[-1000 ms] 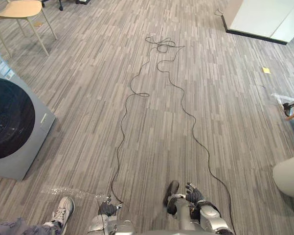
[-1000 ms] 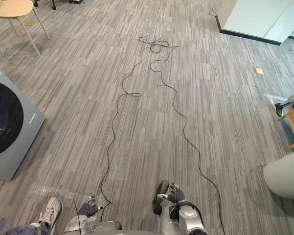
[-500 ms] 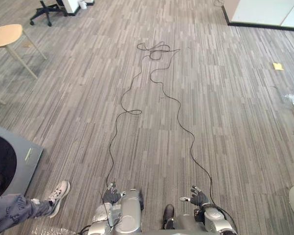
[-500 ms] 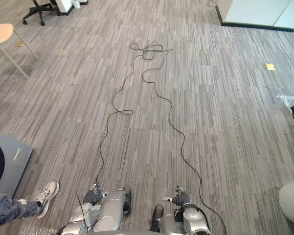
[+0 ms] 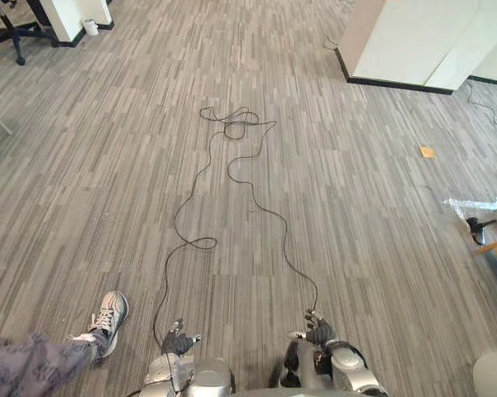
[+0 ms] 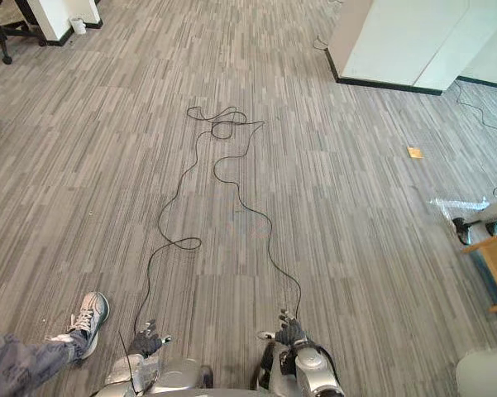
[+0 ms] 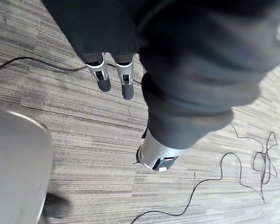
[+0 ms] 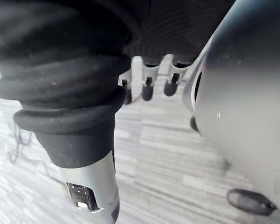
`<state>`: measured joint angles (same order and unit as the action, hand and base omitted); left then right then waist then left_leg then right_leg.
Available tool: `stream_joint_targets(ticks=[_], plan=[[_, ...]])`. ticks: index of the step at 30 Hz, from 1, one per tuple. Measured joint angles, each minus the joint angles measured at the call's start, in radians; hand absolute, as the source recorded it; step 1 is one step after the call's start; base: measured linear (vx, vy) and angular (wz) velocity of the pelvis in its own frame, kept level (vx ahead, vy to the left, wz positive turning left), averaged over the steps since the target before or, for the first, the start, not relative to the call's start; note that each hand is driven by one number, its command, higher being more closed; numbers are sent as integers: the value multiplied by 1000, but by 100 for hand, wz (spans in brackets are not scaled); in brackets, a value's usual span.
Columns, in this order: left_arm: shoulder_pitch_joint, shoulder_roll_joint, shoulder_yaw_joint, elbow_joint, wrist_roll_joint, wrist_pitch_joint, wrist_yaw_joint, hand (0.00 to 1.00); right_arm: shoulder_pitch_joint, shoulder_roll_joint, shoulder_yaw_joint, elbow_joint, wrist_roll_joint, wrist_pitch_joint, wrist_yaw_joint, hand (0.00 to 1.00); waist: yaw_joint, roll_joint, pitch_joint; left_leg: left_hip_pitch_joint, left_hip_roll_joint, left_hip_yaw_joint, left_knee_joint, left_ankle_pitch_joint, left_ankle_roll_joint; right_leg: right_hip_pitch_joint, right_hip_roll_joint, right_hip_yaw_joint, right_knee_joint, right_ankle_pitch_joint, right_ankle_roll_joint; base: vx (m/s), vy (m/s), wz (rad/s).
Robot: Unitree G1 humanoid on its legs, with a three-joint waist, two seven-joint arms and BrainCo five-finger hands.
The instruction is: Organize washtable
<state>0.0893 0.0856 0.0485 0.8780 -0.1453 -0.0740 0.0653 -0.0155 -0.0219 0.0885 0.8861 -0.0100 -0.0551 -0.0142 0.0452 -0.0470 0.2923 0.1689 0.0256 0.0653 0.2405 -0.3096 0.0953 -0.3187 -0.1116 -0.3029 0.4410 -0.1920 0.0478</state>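
Left hand (image 5: 179, 341) and right hand (image 5: 318, 332) hang above the floor (image 5: 356, 207), fingers (image 7: 104, 84) straight.

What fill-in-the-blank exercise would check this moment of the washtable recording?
The left hand and right hand hang low with relaxed fingers, holding ____.
A person's sneaker stands on the floor on the robot's ____ side.
The yellow paper scrap lies on the robot's ____ side.
Missing words: nothing; left; right.

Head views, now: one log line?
left hand: open, empty | right hand: open, empty | person's shoe: on robot's left | white cabinet: ahead, right
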Motion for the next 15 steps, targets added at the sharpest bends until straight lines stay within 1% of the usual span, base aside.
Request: stream_joint_targets(ticks=[1,2,3,4,5,6,7,8,9,10,11,12,13,14,15], plan=[[3,-2,1,6,0,0,0,0,1,-5,0,-8,0,-1,0,0,-8,1,0,48,-4,-16,-40,-4,-8,-12,15,-4,-192,83,14,586,86,51],[4,-2,1,8,0,0,0,0,1,-7,0,-8,0,-1,0,0,-9,-1,-1,72,-10,-25,-54,-10,-20,-19,19,-5,-248,111,15,623,50,59],[5,-2,1,17,0,-1,1,0,0,-9,1,-10,0,-1,-1,0,-12,-4,-3,117,-15,-44,-67,-37,-62,-34,23,3,-292,146,7,655,9,65],[14,3,2,19,2,-2,0,0,9,-3,1,-9,0,-4,-1,0,-17,-21,-14,161,-28,-75,-61,-50,-81,-34,25,35,-288,181,-27,681,-14,73],[15,-2,2,26,3,-2,0,0,7,-8,-2,-8,0,-2,0,0,-24,-10,-19,169,-19,-100,-44,-55,-83,-35,31,61,-257,249,-51,870,-45,82],[19,-17,1,38,4,-3,-1,0,9,-12,-15,-12,0,-3,1,0,-35,20,-41,138,9,-138,47,-54,-84,-47,44,64,-185,274,-68,872,-81,80],[17,-35,3,41,4,-4,0,0,15,-26,-26,-26,0,-4,2,0,-39,46,-52,73,30,-147,233,-35,-118,-34,50,27,-128,268,-82,864,-91,74],[11,-48,3,45,9,-1,-2,0,15,-44,-33,-37,0,-2,5,0,-39,92,-50,2,72,-140,410,23,-209,2,72,6,-112,221,-93,570,-65,44],[9,-61,8,45,9,0,-3,0,17,-52,-30,-45,0,1,7,0,-38,116,-49,-50,97,-134,532,106,-264,30,91,1,-117,195,-97,580,-18,7],[8,-79,28,42,10,0,-5,0,18,-54,-26,-47,1,10,9,0,-25,129,-44,-120,138,-109,686,250,-295,85,119,9,-141,163,-114,703,11,-9],[7,-82,42,36,11,-1,-7,0,22,-45,-33,-44,2,22,8,0,-27,137,-39,-216,183,-52,859,203,-248,165,147,16,-183,131,-121,812,10,-11],[5,-67,43,30,10,-1,-15,0,24,-30,-40,-37,4,24,6,0,-27,133,-36,-274,199,-21,913,149,-206,230,149,22,-215,111,-120,667,0,-2],[4,-57,43,20,10,-2,-17,0,24,-19,-41,-29,5,26,4,0,-24,111,-28,-312,198,8,913,121,-187,275,146,28,-244,102,-116,781,-4,-16],[3,-31,46,-19,7,-11,-18,0,24,-1,-39,9,9,27,-3,0,-2,65,-31,-433,178,103,781,56,-138,383,124,51,-319,98,-104,646,12,-36],[1,-27,46,-37,4,-18,-19,0,20,0,-40,21,11,27,-4,0,14,46,-27,-484,159,123,647,48,-124,417,113,62,-346,92,-94,638,48,-52]])
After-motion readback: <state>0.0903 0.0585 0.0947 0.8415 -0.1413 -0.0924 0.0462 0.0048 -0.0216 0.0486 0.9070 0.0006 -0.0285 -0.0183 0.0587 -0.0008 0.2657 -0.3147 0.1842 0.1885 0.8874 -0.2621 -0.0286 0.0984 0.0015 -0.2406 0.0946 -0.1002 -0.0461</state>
